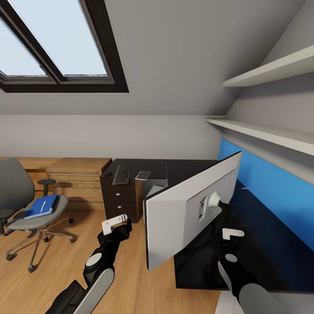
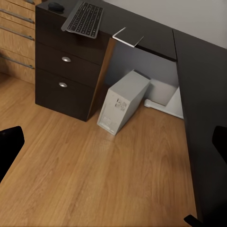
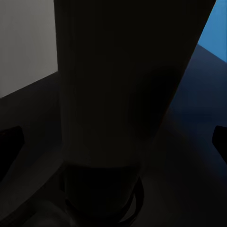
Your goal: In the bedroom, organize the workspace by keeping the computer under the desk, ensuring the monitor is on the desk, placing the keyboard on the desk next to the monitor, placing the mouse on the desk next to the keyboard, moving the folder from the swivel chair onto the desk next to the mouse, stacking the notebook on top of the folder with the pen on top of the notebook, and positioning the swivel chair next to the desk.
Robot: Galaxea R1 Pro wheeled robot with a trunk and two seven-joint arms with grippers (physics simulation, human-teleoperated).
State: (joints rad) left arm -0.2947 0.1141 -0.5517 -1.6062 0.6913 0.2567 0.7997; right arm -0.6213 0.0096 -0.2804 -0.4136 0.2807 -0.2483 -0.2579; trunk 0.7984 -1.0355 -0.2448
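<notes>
Right, the monitor [image 1: 183,209] stands tilted on the desk [image 1: 261,244], white back to us (its rear label too small to read). The right gripper [image 1: 231,233] is open around its black stand [image 3: 118,94]; the left gripper [image 1: 115,221] hangs released above the floor [image 1: 131,270].

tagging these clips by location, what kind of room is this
Most likely an attic home office or study corner: a slanted ceiling with a dark-framed skylight, an L-shaped glossy black desk holding a slim black keyboard, and a grey padded swivel chair on the light wood floor.
</notes>
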